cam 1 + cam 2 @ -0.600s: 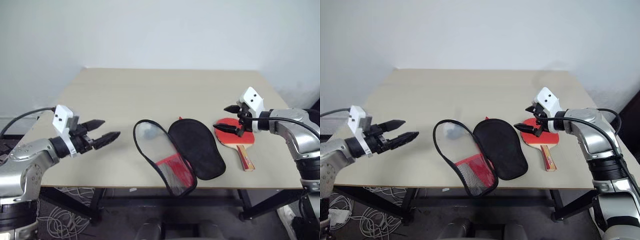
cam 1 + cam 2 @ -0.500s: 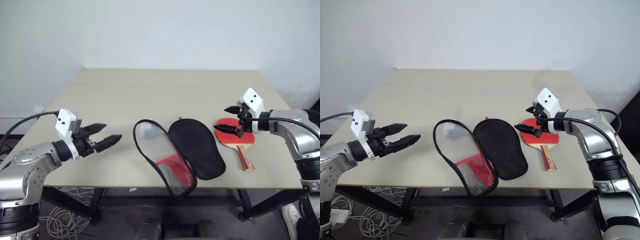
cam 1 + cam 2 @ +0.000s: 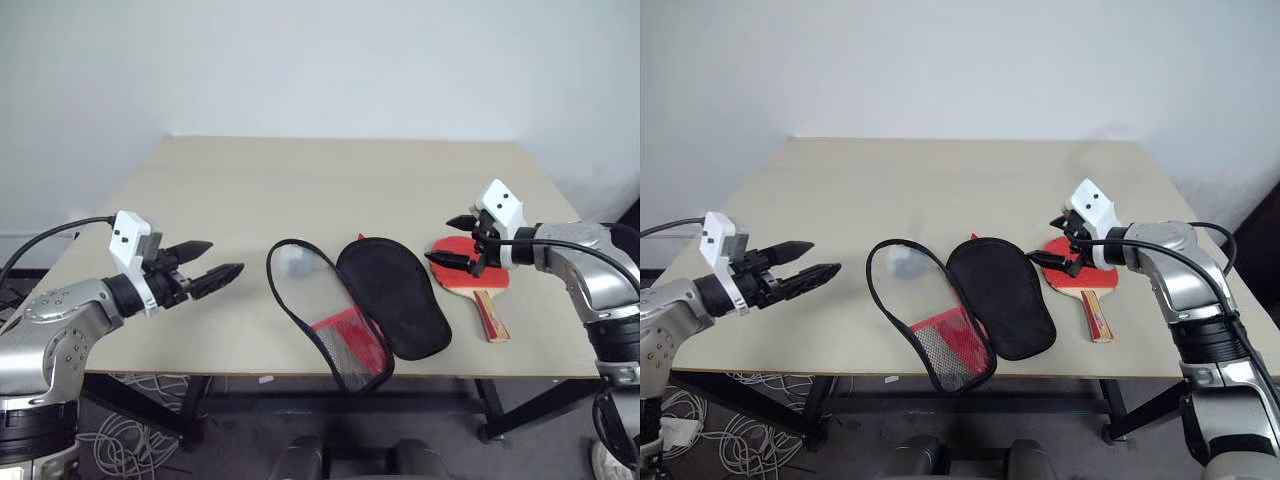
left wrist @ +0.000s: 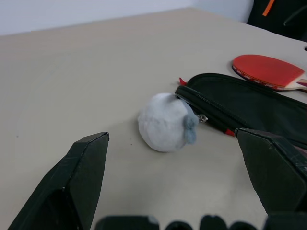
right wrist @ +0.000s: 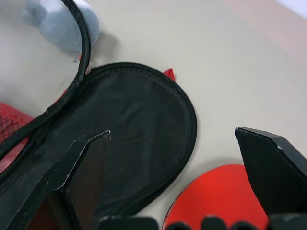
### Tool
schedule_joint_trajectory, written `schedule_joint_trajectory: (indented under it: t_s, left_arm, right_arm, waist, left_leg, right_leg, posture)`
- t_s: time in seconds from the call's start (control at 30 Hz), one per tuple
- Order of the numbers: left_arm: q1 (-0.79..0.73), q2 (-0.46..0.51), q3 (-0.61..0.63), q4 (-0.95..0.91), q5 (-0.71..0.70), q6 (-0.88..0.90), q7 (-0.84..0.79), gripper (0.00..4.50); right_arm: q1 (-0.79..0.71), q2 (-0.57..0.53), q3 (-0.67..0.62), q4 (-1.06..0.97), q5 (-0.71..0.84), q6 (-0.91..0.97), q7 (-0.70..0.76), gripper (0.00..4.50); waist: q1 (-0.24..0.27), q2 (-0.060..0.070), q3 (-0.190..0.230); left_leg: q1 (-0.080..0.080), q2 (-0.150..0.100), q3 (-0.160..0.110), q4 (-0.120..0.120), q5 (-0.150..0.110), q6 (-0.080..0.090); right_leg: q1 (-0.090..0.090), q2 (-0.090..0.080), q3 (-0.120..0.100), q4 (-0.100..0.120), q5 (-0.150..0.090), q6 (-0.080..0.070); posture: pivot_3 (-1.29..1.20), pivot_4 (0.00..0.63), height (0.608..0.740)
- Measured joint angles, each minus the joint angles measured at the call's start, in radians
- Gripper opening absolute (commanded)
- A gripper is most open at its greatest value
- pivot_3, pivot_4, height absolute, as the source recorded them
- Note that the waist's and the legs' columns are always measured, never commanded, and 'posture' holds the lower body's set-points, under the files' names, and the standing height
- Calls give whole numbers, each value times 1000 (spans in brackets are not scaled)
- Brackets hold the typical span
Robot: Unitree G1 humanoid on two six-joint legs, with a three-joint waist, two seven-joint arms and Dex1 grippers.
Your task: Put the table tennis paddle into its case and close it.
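Now the case (image 3: 360,308) lies open near the front edge of the counter (image 3: 330,180), about in the middle. Its two halves are spread apart like a book. The half on the robot's right shows the black lining and lies flat. The other half (image 3: 325,310) has a black-trimmed edge, and some red and black mesh shows at its near end, which reaches the front edge of the counter. A small pale grey ball (image 4: 165,122) sits on the counter just beside the far end of the case, close to the zip.

The paddle (image 3: 470,278) lies flat on the counter to the right of the case, apart from it, red face up. Its wooden handle (image 3: 491,318) points toward the front edge.

The right gripper (image 3: 458,240) hovers over the left part of the red face, pointing left and a little down toward the case. Its jaws stand wide open and hold nothing; I cannot tell if the lower finger touches the rubber.

The left gripper (image 3: 212,260) hangs over the left side of the counter, well apart from the case, pointing toward it. Its jaws are also spread wide and empty.
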Motion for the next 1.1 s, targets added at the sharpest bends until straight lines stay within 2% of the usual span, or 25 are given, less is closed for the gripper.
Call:
schedule_joint_trajectory:
  t_s: [0.4, 0.63, 0.83, 1.1]
  left_arm:
    - [-122, -5, -95, 85, 33, -43, -34, 4470]
    - [-154, -12, -121, 159, 62, -75, -52, 4470]
    - [-204, -16, -144, 209, 85, -106, -75, 4470]
    - [-236, -23, -173, 251, 92, -137, -99, 4470]
  right_arm:
    - [108, -30, -84, -99, 2, 103, -96, 4500]
    - [180, -15, -124, -206, -3, 272, -235, 4500]
    - [259, 17, -146, -211, -29, 411, -369, 4500]
    - [334, 50, -174, -244, -31, 479, -458, 4500]
  waist:
    - [-2, 0, 0]
    - [3, 0, 0]
    - [4, 0, 0]
    - [0, 0, 0]
  left_leg:
    - [0, 0, 0, 0, 0, 0]
    - [0, 0, 0, 1, 0, 0]
    - [0, -1, 1, 1, 0, 0]
    - [0, -1, 1, 1, 0, 0]
  right_leg:
    - [1, 1, 1, 0, 0, 0]
    - [1, 0, -1, 0, 0, 0]
    - [3, 0, -2, -1, 0, 0]
    - [4, 1, -1, -1, 0, 0]
  posture:
    - [0, 0, 734]
    - [0, 0, 734]
    - [0, 0, 734]
    - [0, 0, 734]
